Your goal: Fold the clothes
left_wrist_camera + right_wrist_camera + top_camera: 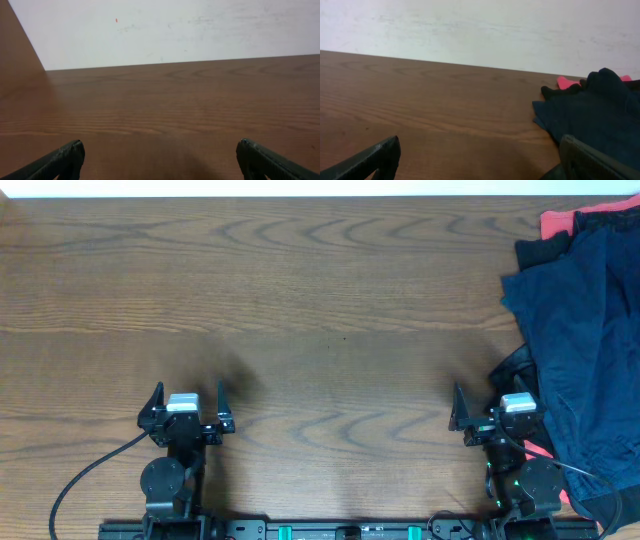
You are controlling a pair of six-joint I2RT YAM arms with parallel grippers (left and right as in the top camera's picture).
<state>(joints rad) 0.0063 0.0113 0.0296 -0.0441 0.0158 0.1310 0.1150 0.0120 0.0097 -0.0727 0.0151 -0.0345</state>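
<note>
The clothes lie in a heap at the table's right edge: a navy garment on top, a black piece and a coral-red piece poking out at the far end. In the right wrist view the navy cloth fills the right side. My right gripper stands open at the near edge, its right finger close beside the heap, nothing between its fingers. Far to the left, my left gripper is open too, over bare wood.
The wooden table runs back to a white wall. A black cable loops from the left gripper. The heap spills under the right arm at the near right corner.
</note>
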